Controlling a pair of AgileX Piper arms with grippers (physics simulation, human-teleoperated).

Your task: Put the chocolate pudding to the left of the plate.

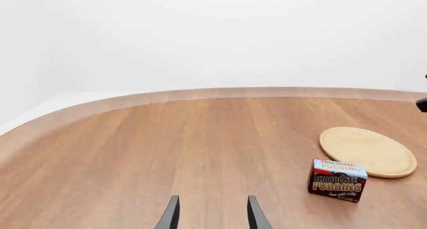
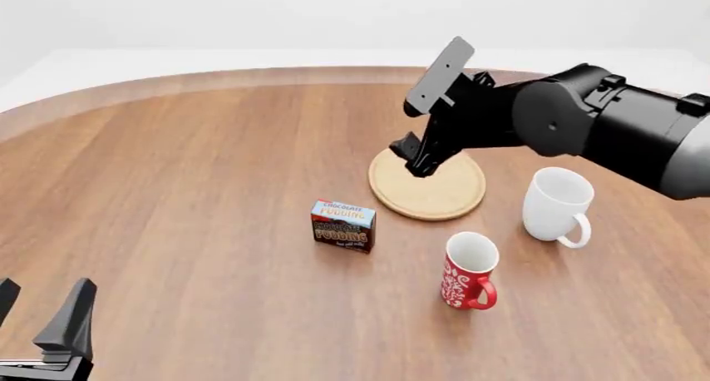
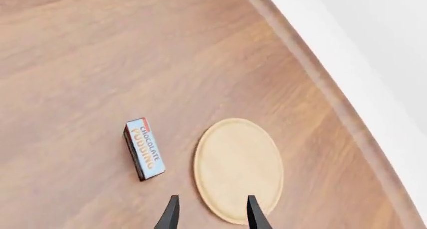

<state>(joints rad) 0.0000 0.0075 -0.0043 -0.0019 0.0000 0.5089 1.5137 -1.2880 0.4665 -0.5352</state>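
Note:
The chocolate pudding (image 2: 342, 225) is a small brown box with a light blue top. It stands upright on the table just left of and slightly nearer than the plate (image 2: 441, 200), a light-wood disc, and sits a little apart from it. My right gripper (image 2: 413, 161) is open and empty, hovering above the plate's left part. My left gripper (image 2: 39, 312) is open and empty at the near left corner, far from the box. The left wrist view shows the pudding (image 1: 337, 180) and plate (image 1: 367, 151). The right wrist view shows the pudding (image 3: 143, 149) beside the plate (image 3: 238, 169).
A white mug (image 2: 554, 205) stands right of the plate. A red patterned mug (image 2: 468, 270) stands nearer, in front of the plate's right side. The wooden table (image 2: 189, 190) has a curved far edge.

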